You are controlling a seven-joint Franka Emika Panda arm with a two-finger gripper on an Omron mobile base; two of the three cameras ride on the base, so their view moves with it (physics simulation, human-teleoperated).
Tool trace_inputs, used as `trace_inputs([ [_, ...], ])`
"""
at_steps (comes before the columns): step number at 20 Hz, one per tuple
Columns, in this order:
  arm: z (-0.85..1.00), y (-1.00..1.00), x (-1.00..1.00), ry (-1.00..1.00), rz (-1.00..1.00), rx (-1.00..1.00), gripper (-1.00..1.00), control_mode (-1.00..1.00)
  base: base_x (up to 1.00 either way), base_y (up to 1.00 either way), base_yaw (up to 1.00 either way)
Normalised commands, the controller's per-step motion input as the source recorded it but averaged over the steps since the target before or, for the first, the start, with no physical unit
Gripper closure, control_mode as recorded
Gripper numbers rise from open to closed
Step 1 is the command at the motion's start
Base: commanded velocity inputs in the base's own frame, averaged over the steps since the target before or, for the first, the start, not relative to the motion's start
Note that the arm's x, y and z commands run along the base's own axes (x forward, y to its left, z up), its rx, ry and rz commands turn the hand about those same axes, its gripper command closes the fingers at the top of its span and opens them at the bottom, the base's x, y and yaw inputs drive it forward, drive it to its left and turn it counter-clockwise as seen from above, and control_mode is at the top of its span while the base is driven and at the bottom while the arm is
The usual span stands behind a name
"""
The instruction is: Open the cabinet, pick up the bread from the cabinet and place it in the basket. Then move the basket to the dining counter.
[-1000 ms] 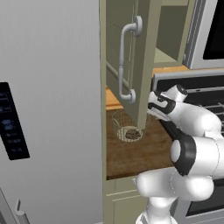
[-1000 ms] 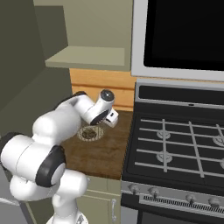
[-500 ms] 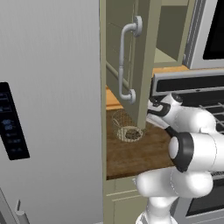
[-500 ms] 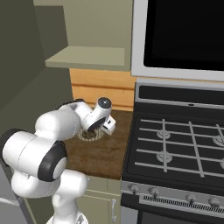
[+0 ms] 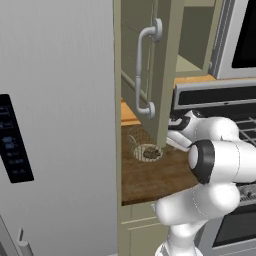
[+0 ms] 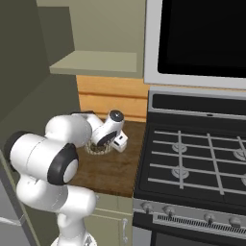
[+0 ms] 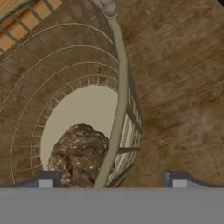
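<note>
We see the two-finger gripper (image 7: 109, 181) with its small dark finger tips (image 7: 46, 180) spread wide, one on each side of the rim of the round pale wire-mesh basket (image 7: 122, 105), so the rim runs up between them; whether either tip touches the wire we cannot quite tell. Inside the basket, on its pale flat bottom, lies the small brown knobbly bread (image 7: 78, 155), against the wall nearest the gripper. The basket (image 5: 145, 150) stands on the short mid-brown wooden worktop (image 5: 155, 175). Above the basket hangs the swung-open panelled door of the pale sage-green wall cabinet (image 5: 167, 70), with its long curved silver bar handle (image 5: 142, 70). To the basket's left stands the big flat grey fridge (image 5: 55, 125); to its right is the black gas stove (image 6: 197, 163).
</note>
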Motion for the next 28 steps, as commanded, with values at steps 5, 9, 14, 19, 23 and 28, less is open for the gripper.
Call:
trace_inputs([
  [5, -0.3, 0.28, -0.03, 0.04, 0.0, 0.0, 1.0, -1.0, 0.0, 0.0, 0.0],
  [9, -0.11, 0.21, -0.44, -0.01, -0.01, 0.0, 1.0, -1.0, 0.0, 0.0, 0.0],
  [14, 0.24, 0.01, -0.97, -0.14, -0.09, 0.01, 1.0, -1.0, 0.0, 0.0, 0.0],
  [19, 0.98, -0.09, -0.93, -0.06, -0.15, 0.01, 1.0, -1.0, 0.0, 0.0, 0.0],
  [23, 1.0, -0.11, -0.7, 0.0, -0.1, 0.0, 1.0, -1.0, 0.0, 0.0, 0.0],
  [28, 1.0, 0.0, -0.5, 0.0, -0.12, 0.0, 1.0, -1.0, 0.0, 0.0, 0.0],
])
